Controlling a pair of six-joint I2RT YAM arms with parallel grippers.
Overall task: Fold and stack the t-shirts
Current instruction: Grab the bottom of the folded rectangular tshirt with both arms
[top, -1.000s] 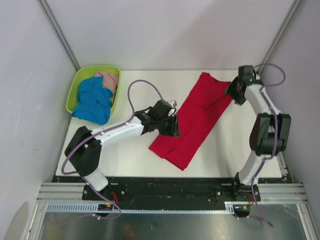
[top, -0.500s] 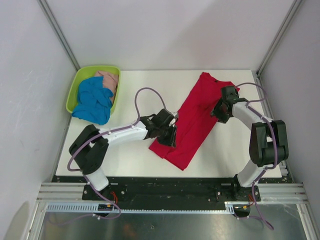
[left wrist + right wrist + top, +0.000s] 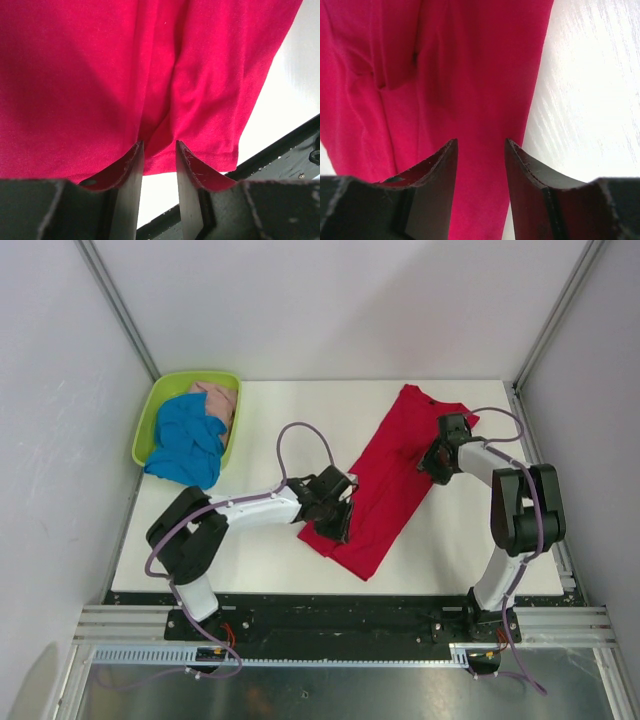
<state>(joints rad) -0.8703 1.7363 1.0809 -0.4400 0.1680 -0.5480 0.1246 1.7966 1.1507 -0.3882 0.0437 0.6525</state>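
Red t-shirt (image 3: 385,480) lies half-folded on the tabletop (image 3: 270,430); I've got the left tool (image 3: 156,150) and right tool (image 3: 481,150) spread at opposite edges, apparently to fold it.

The right tool (image 3: 480,150) hangs spread over the red shirt (image 3: 470,75) on the white table (image 3: 590,100).

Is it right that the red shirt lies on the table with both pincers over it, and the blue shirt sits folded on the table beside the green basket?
Not quite. The blue shirt is bunched in the green basket, spilling over its near rim, as the top external view shows. The red shirt does lie on the table under both pincers.
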